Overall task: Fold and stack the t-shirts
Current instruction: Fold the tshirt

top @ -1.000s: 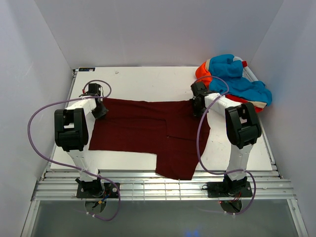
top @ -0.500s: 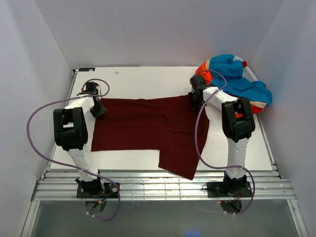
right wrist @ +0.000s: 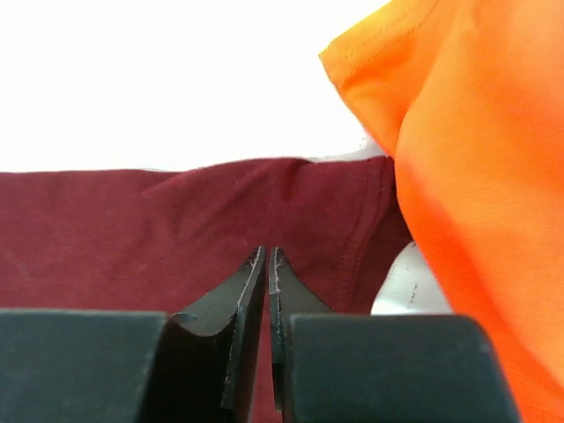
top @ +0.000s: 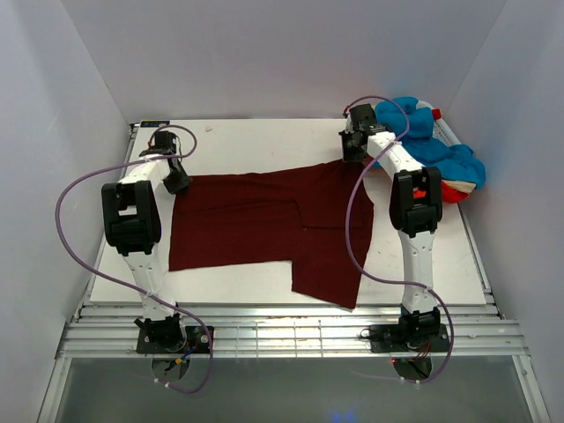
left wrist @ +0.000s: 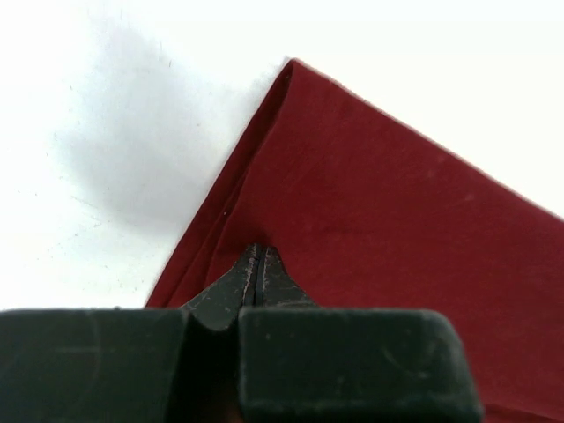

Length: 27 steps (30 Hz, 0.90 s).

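Note:
A plain dark maroon t-shirt (top: 256, 220) lies spread flat across the middle of the white table (top: 264, 141). My left gripper (top: 176, 181) is shut on its far left corner; in the left wrist view the jaws (left wrist: 256, 251) are closed on the maroon cloth (left wrist: 397, 211). My right gripper (top: 351, 155) is shut on the shirt's far right corner; in the right wrist view the jaws (right wrist: 267, 253) pinch the maroon cloth (right wrist: 132, 229) beside an orange shirt (right wrist: 476, 176). A turquoise-blue shirt (top: 432, 145) and an orange-red shirt (top: 454, 189) lie crumpled together at the far right.
White walls enclose the table on the left, back and right. The shirt pile touches the right arm's wrist. A metal rail (top: 282, 335) runs along the near edge, where both arm bases stand. Purple cables loop beside each arm.
Both grippers have moved toward the far side, dragging the maroon shirt with them. Its near hem has slid back from the table's front edge, and the right gripper now sits against the pile.

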Each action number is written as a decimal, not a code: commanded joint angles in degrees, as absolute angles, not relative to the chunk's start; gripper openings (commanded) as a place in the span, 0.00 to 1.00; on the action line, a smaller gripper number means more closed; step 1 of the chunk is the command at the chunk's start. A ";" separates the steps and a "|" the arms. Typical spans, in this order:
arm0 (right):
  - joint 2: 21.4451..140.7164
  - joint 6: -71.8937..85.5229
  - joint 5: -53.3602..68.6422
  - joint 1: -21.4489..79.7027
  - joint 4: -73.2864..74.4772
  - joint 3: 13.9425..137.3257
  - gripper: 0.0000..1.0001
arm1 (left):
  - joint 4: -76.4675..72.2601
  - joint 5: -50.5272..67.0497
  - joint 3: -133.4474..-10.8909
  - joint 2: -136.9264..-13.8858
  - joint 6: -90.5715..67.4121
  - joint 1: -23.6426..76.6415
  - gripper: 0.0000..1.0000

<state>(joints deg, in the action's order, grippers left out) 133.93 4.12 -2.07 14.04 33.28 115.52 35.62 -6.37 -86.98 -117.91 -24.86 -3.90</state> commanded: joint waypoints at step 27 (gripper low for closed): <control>63.46 28.89 -17.93 39.64 43.50 46.86 0.50 | 53.08 -16.71 -59.24 -91.75 -25.40 -0.97 0.51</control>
<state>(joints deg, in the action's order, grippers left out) 67.79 19.92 -15.59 38.33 41.15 48.36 51.03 -18.44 -58.96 -92.73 -24.27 -0.99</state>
